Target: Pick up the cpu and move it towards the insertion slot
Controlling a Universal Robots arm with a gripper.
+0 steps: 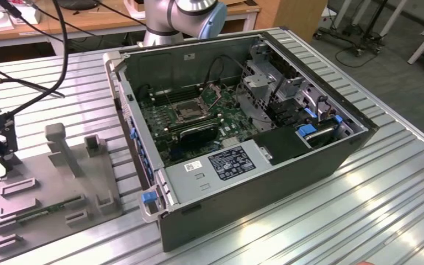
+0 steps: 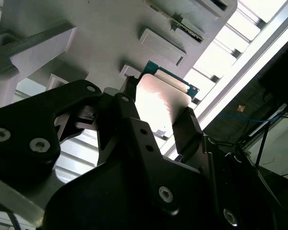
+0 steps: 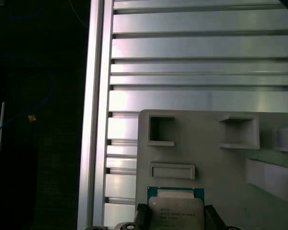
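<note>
The fingers (image 2: 187, 132) pinch the cpu (image 2: 161, 103) by its edges over the grey tray (image 1: 50, 185) at the exterior view's left, far from the insertion slot (image 1: 190, 112). So thin a grip could let it slip.

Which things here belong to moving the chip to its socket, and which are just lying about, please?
Job: chip, socket, claw.
Lying about: grey tray, green memory strip, power supply box.
</note>
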